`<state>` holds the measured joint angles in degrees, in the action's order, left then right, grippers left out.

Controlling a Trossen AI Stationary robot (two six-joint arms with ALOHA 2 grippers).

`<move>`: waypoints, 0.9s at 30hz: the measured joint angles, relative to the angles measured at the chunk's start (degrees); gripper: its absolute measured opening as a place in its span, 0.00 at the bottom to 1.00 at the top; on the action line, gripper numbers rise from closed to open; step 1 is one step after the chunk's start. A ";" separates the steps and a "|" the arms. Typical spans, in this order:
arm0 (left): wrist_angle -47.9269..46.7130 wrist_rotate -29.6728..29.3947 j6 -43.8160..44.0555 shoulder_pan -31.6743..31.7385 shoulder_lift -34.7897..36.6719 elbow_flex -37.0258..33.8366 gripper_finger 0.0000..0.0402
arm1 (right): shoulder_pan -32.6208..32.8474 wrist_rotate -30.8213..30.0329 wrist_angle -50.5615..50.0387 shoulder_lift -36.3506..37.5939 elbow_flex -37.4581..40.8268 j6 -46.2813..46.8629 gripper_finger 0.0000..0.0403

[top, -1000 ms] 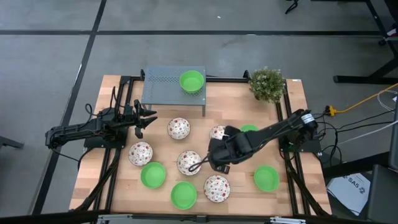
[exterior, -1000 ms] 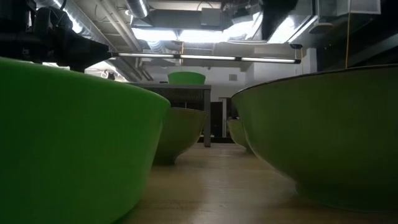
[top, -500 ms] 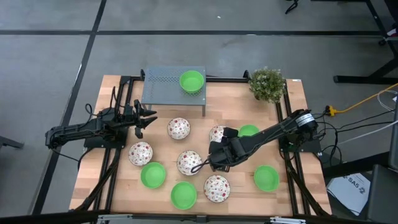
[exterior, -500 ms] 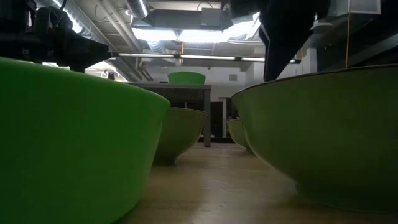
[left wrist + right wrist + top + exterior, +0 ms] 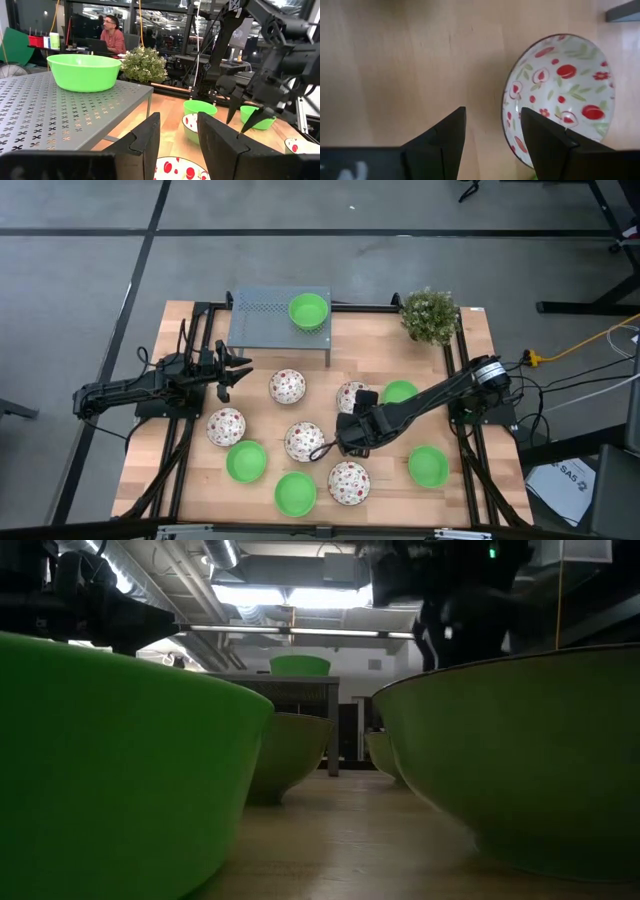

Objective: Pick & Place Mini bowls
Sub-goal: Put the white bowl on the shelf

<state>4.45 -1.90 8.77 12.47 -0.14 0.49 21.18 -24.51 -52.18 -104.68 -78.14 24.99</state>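
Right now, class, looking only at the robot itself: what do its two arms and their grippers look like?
Both arms are dark, slender and jointed. The left gripper and right gripper each end in two black, flat, tapering fingers. Black cables trail beside each arm's base.

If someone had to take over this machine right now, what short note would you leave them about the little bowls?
Left pincer: open, empty, waiting beside the grey perforated shelf.
Right pincer: open, holding nothing, lowered at the rim of the patterned bowl half hidden under its arm.
Done: one green bowl sits on the shelf.
Left: nine bowls on the wooden table, four green and five patterned. One patterned bowl is half hidden under the right arm.
The potted plant stands at the far right corner; not part of the job.
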 joint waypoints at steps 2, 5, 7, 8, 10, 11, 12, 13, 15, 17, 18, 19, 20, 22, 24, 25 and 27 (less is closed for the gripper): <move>0.00 -0.02 0.00 0.00 0.00 0.02 0.31 | -0.37 -0.36 1.27 -0.02 1.18 -0.44 0.47; 0.00 -0.01 0.02 0.01 0.00 0.02 0.31 | -1.05 -1.70 2.99 -0.02 2.17 -1.59 0.47; 0.00 -0.02 0.00 0.02 0.00 0.01 0.31 | -1.65 -1.76 3.91 -0.02 2.77 -2.14 0.47; 0.00 0.01 0.00 0.00 0.00 0.02 0.31 | -1.87 -1.78 4.31 -0.02 3.04 -2.31 0.47; 0.00 -0.02 0.00 0.00 0.00 0.00 0.31 | -2.25 -1.62 5.76 -0.01 4.00 -2.90 0.47; 0.00 -0.01 0.00 0.00 0.00 0.00 0.31 | -2.32 -1.48 6.38 0.00 4.68 -2.95 0.47; 0.00 -0.01 0.00 0.02 0.00 0.02 0.31 | -2.37 -1.47 6.96 -0.01 5.45 -2.95 0.47; 0.00 0.00 0.02 0.00 0.00 0.02 0.31 | -2.54 -1.42 7.81 0.00 6.17 -2.97 0.47; 0.02 -0.01 0.00 0.00 0.00 0.00 0.31 | -2.73 -1.29 10.38 0.00 7.64 -2.79 0.47; 0.00 -0.01 0.00 0.01 0.00 0.02 0.31 | -2.91 -1.21 11.65 -0.02 8.52 -2.16 0.47; 0.00 0.00 0.01 0.00 -0.01 0.01 0.31 | -2.94 -1.19 11.84 -0.02 8.62 -1.58 0.46; 0.00 -0.01 0.00 0.00 0.00 0.01 0.31 | -2.98 -1.27 12.04 -0.02 8.63 -1.21 0.44; 0.00 0.00 0.00 0.00 0.00 0.02 0.31 | -3.03 -1.34 12.22 -0.02 8.63 -1.12 0.42; 0.00 -0.01 0.02 0.00 0.00 0.00 0.31 | -3.07 -1.33 12.10 -0.02 8.63 -1.37 0.37; 0.00 -0.01 0.00 0.02 0.00 0.01 0.31 | -3.07 -1.29 12.00 -0.02 8.63 -1.33 0.29; 0.00 -0.02 0.01 0.00 -0.01 0.00 0.31 | -3.07 -1.21 11.97 -0.02 8.63 -1.15 0.25; 0.00 0.00 0.00 0.01 0.00 0.01 0.31 | -3.07 -0.22 11.93 -0.02 8.63 -0.11 0.14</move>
<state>4.45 -1.90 8.77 12.49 -0.14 0.51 18.11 -24.72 -40.25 -104.71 -69.52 24.88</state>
